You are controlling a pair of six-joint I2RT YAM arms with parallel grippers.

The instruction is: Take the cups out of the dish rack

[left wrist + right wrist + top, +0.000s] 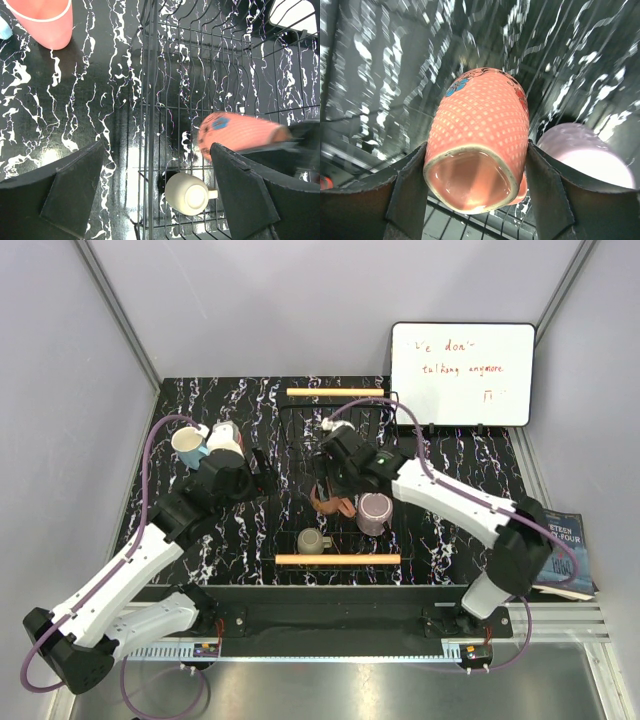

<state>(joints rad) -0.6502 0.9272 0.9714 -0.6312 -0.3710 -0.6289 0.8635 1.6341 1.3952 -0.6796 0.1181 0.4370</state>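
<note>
Pincers of two robot arms work over a black wire dish rack on a marbled table.

The right pincer is closed partway around the terracotta mug. One finger presses each side of its body near the base. The mug tilts above the rack wires, with its base toward the wrist. Just past this pincer's right finger, the mauve mug sits in the rack.

The left pincer gapes wide and holds nothing. The rack's side runs beneath its gap. An olive-grey mug lies in the rack, nearer its right finger. Well beyond its left finger, the pink mug stands on the table beside a light blue mug.

The held mug is probably light, rigid, breakable ceramic with a slick glaze. Its dimpled wall should help the fingers bite. A hold across the body, clear of the handle, looks sound, though the mauve neighbour is close enough to knock.
</note>
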